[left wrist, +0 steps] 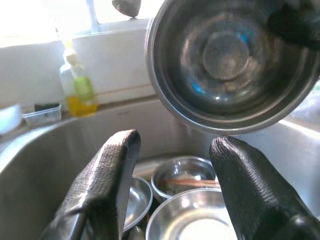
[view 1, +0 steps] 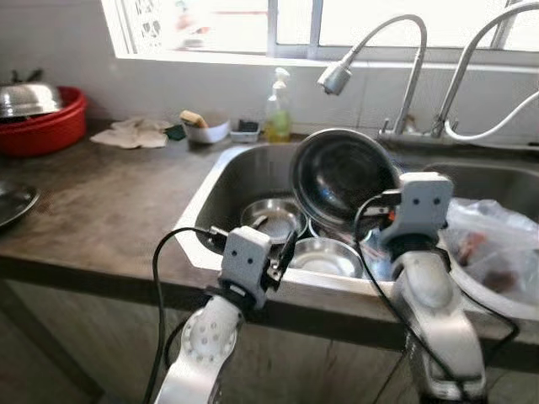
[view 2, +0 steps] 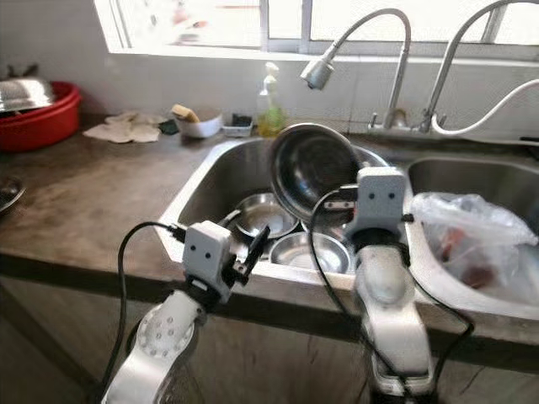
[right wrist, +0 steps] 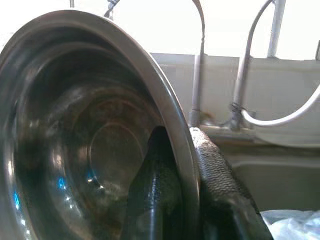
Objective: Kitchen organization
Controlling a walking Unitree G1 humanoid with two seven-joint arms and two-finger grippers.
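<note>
Gripping one steel bowl point(view 1: 344, 178) by its rim, right tool point(right wrist: 186, 185) clamped; left tool point(left wrist: 172, 185) open, empty, above three bowls point(view 1: 324, 255) in sink point(view 1: 221, 181).

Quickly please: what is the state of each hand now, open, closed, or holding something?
Left hand: open, holding nothing, above the bowls in the sink.
Right hand: closed on the rim of the steel bowl, lifted over the sink.
</note>
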